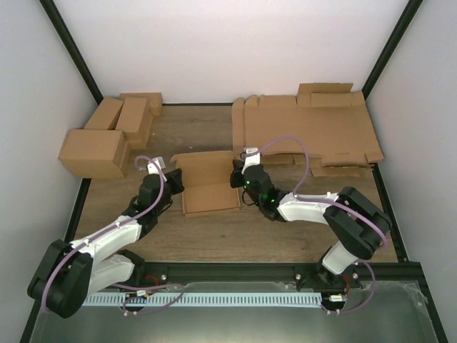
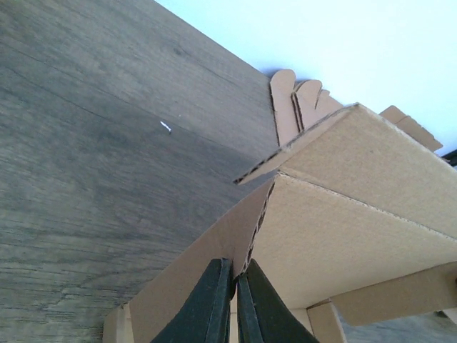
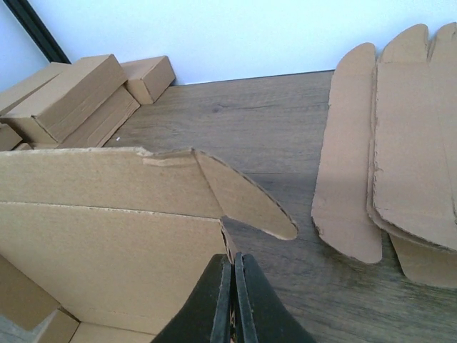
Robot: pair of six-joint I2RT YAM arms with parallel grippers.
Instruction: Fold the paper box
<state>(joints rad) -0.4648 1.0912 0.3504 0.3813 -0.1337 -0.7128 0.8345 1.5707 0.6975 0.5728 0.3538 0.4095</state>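
The paper box [image 1: 208, 184] is a plain brown cardboard piece, partly folded, lying in the middle of the table with its back panel raised. My left gripper [image 1: 174, 184] is at its left side wall and my right gripper [image 1: 235, 179] at its right side wall. In the left wrist view the left gripper [image 2: 235, 271] is shut on the corrugated edge of the box's wall [image 2: 357, 214]. In the right wrist view the right gripper [image 3: 233, 259] is shut on the upright wall edge of the box [image 3: 107, 236], just below a rounded flap [image 3: 250, 204].
Several finished brown boxes [image 1: 107, 136] stand at the back left, also seen in the right wrist view [image 3: 78, 93]. A pile of flat brown sheets [image 1: 307, 132] lies at the back right, its rounded flaps [image 3: 400, 157] close to the right of the right gripper.
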